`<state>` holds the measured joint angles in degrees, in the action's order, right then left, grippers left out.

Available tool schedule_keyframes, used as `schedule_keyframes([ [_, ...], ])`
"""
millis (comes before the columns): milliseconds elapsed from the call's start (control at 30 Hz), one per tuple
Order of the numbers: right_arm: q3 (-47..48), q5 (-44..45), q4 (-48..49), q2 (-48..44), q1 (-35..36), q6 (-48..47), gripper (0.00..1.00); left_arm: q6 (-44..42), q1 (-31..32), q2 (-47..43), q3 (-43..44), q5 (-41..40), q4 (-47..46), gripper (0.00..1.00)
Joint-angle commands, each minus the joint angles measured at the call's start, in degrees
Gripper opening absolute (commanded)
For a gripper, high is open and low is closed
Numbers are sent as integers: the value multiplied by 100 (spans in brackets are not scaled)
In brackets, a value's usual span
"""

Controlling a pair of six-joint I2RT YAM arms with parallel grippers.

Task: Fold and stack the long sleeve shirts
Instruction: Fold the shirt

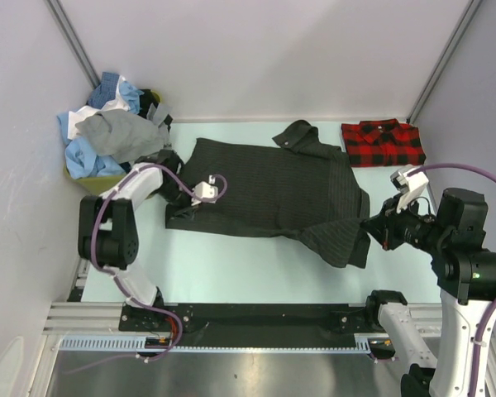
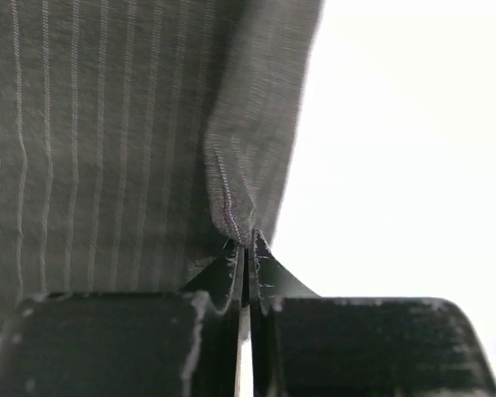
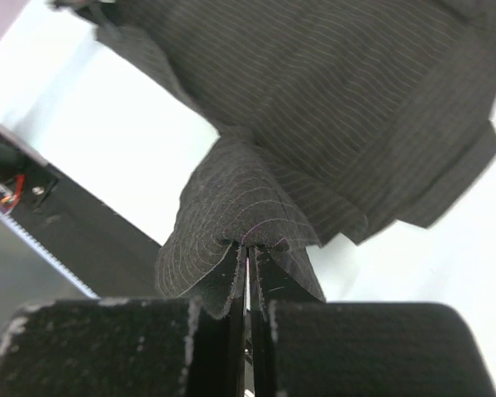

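A dark charcoal pinstriped shirt lies spread across the middle of the table, collar toward the back. My left gripper is shut on the shirt's left lower edge, pinching a fold of cloth between its fingertips. At the shirt's right side my right gripper is shut on a bunched sleeve fold. A folded red-and-black plaid shirt rests at the back right. Several more shirts in blue, white and grey are heaped in a pile at the back left.
The pile sits over a yellowish container in the left corner. Walls close the table at the back and both sides. A black rail runs along the near edge between the arm bases.
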<state>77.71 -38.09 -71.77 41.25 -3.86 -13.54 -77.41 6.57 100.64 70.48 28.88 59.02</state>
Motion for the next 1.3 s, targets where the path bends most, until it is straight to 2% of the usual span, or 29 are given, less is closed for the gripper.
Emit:
schedule_keyframes([
  [0, 244, 494, 40, -74, 8, 89, 0, -160, -59, -1133, -341, 311, 548, 0],
  [167, 227, 513, -118, -144, 8, -210, 0, -380, -59, -2344, -1209, 75, 672, 0],
  [333, 17, 495, 223, -83, 17, -150, 0, -232, -59, -2822, -1660, -190, 216, 0],
  [500, -283, 320, 1390, 461, 17, -105, 0, 426, -77, -2261, -994, -190, -259, 0],
  [767, -81, 372, 3027, 2436, 209, -201, 0, 1078, -103, -380, 833, -260, -524, 9],
  [867, 103, 433, 3528, 3027, 368, -298, 0, 1149, -112, 95, 1195, -374, -550, 9],
  [1100, 446, 688, 4452, 4389, 878, -228, 0, 1114, -112, 518, 1293, -542, -585, 15],
  [1267, 648, 908, 4584, 4620, 896, -132, 0, 1122, -112, 509, 1065, -568, -673, 18],
])
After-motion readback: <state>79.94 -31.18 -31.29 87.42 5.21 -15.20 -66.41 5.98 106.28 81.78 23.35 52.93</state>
